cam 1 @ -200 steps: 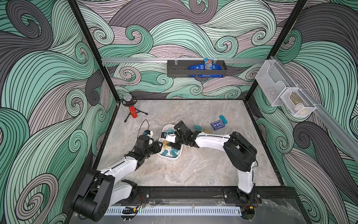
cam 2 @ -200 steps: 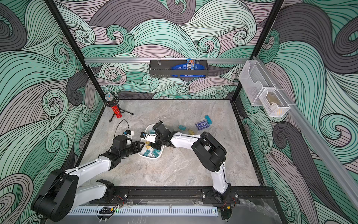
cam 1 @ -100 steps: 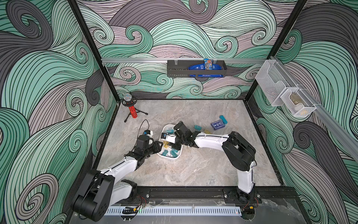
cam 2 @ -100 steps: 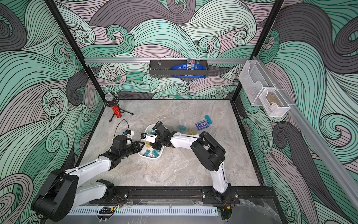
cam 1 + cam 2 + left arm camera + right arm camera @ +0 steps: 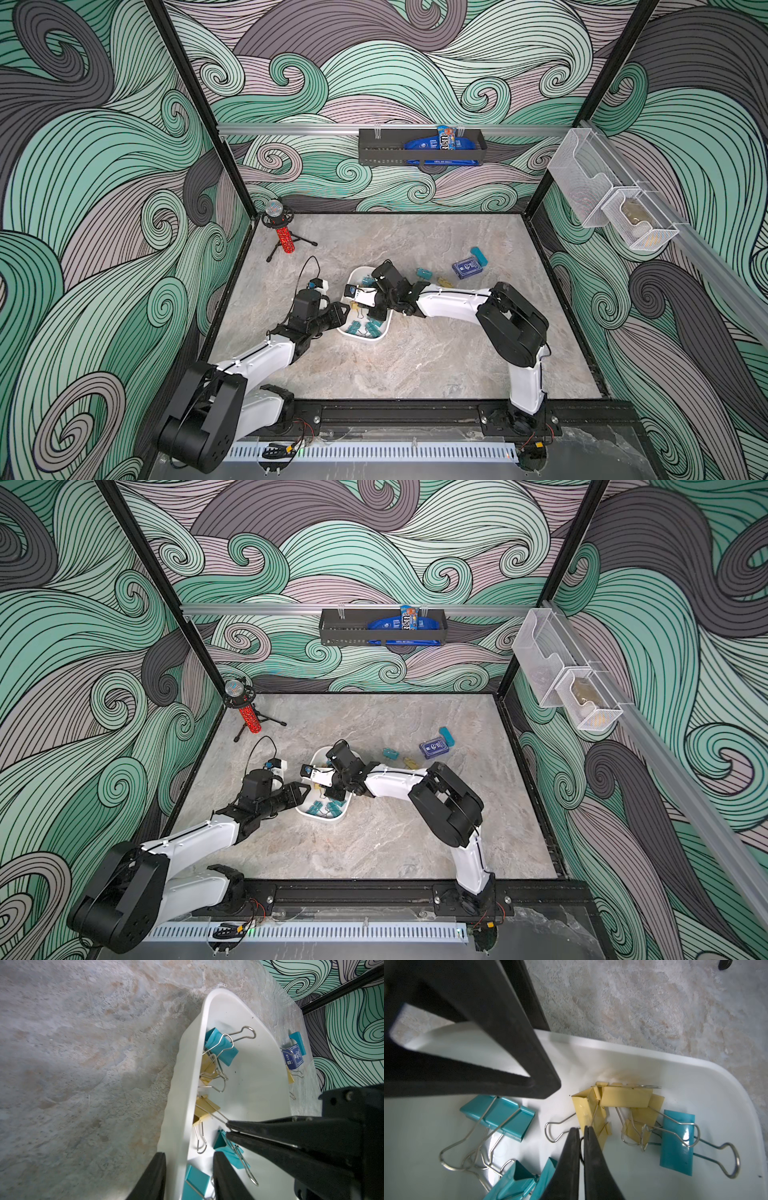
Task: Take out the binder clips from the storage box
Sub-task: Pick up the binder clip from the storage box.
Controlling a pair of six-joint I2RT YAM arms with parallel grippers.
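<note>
Right pincer (image 5: 581, 1129) clamped on a pale yellow metal binder clip (image 5: 586, 1109) by its wire handle
Clip lies in the shallow white plastic tray (image 5: 654, 1057); grasp looks made, next lift it over the wall

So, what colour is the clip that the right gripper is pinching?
Pale yellow; the clip shows best in the right wrist view.

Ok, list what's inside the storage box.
Teal and yellow binder clips lie in the storage box; the right gripper pinches a yellow clip by its handle. A finger of the left gripper hides some floor.
</note>
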